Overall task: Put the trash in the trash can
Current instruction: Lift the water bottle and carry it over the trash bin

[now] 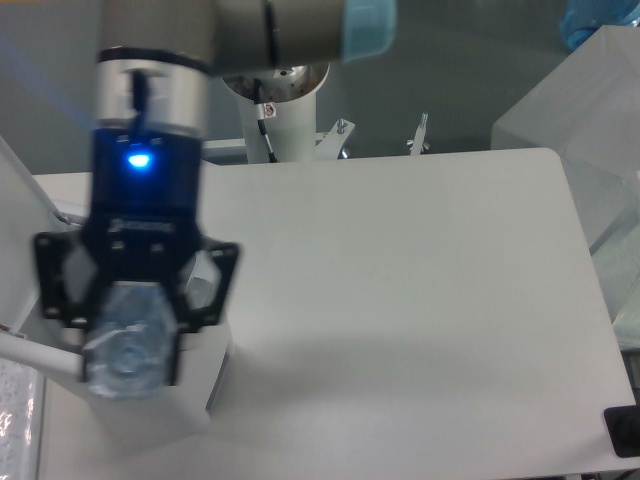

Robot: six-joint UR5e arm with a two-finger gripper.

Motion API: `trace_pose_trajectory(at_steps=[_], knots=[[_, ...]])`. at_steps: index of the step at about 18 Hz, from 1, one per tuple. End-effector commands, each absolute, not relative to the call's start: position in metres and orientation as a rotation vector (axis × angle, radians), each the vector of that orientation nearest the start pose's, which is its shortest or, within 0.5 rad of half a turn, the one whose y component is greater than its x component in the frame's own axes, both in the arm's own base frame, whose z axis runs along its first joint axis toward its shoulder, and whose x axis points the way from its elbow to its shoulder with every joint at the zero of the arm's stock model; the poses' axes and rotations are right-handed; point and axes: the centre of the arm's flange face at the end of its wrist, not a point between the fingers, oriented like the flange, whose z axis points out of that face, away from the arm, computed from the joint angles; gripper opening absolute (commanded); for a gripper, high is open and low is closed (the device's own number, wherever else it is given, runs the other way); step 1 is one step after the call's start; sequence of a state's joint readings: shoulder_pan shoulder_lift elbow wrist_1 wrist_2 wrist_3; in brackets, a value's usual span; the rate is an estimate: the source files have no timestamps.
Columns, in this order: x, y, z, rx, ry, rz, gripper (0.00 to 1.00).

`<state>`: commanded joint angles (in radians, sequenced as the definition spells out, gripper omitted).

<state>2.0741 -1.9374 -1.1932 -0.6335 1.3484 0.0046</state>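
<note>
Since the crushed clear bottle [128, 350] sits pinched between the two fingers of the end effector [130, 340], the pick-up part of this item looks finished and only the drop remains. The fingers are closed in on the bottle's sides, with the crumpled plastic bulging out below them. Bottle and end effector hang at the left of the view, directly over a white box-shaped trash can [205, 385], whose corner and side wall show beneath and to the right of the grasp. Whether its lid is up cannot be told for certain, though a pale panel [20, 200] slants at the far left edge and may be the raised lid. I judge the task to be partway through: this bottle is above the trash can but not yet let go, so opening the fingers would be the next step. The white wrapper is nowhere to be seen here; it may already be inside, or hidden behind the arm [150, 110]. The white counter [400, 280] stretches away to the right, beyond the trash can.
</note>
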Motion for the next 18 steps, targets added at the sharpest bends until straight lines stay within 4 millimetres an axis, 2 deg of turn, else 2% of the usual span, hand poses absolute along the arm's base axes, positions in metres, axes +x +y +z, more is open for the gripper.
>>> trace_pose_trajectory(at_steps=[3,7,18], knots=[[-0.181,0.670,0.574,-2.167,-0.409,0.028,0.55],[-0.169,0.653,0.572,-2.185,-0.401,0.024,0.55],[-0.161,0.639,0.573,-2.198,-0.375,0.036,0.61]])
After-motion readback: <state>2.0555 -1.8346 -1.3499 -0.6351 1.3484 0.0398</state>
